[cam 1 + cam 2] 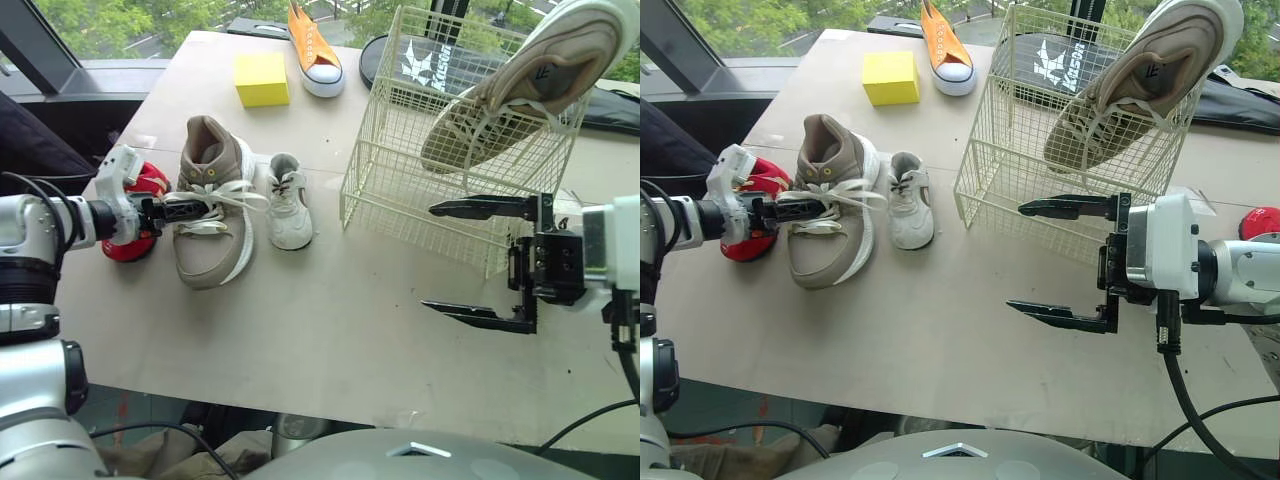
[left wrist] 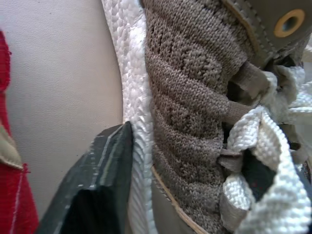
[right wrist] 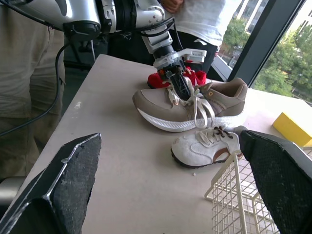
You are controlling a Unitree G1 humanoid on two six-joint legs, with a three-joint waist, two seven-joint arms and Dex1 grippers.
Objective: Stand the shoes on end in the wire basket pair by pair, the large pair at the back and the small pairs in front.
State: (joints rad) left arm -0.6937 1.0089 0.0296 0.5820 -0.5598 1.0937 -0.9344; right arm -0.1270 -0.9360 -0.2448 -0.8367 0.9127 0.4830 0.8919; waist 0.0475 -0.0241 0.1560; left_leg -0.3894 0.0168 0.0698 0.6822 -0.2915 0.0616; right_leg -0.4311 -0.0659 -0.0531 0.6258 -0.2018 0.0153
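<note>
The pale worktop (image 1: 330,340) carries everything, and its near right corner is cut off by the frame. On its right half stands the cream wire basket (image 1: 380,190). One large beige shoe (image 1: 520,80) leans tilted in it, the lower end inside the mesh and the upper end well above the rim. Where that lower end rests is hard to make out through the wires. Behind the basket a dark object with white print (image 1: 370,58) is mostly screened by it. The other large beige shoe (image 1: 205,260) lies flat on the left half, with a small white shoe (image 1: 288,205) just beside it. A small red shoe (image 1: 150,182) on its other side is partly covered by the left claw (image 1: 200,210). That claw sits on the laces, and it is not clenched. The right claw (image 1: 1060,260) hangs released and spread wide in front of the basket's near wall, holding nothing. At the far edge lie an orange shoe (image 1: 312,50) and a yellow block (image 1: 261,78). The right eye view adds a red thing (image 1: 1262,222) clipped at the frame edge. The right wrist view adds a person in a white top (image 3: 204,19) beyond the worktop.
</note>
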